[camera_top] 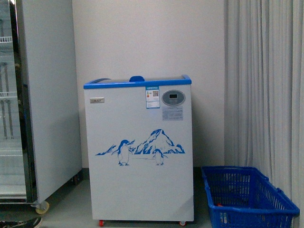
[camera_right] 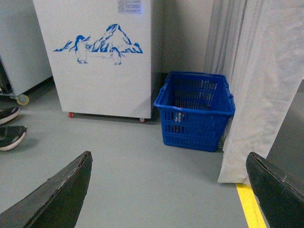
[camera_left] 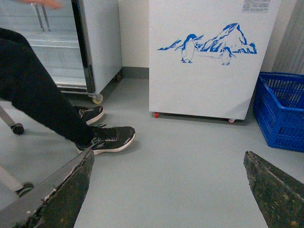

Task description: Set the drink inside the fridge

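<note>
Dark, worn fingers of the left gripper frame its wrist view, spread wide with nothing between them. The right gripper is likewise spread and empty. Both hang low over the grey floor, and the fridge stands straight ahead of them against the wall, upright on its small red feet, with its blue rim and handle on top. No drink can be made out for certain. Just right of the fridge sits one blue basket, its long axis seemingly running from the wall out toward the robot. A small reddish-and-pale item shows through its mesh, too small to name. If that is the drink, the right arm is the nearer one, and the move would be down and to the right of the fridge first. Left of the fridge stands one grey upright cabinet. In front of the fridge and to its left rest two black shoes of a seated person. Two penguins decorate the fridge's front.
</note>
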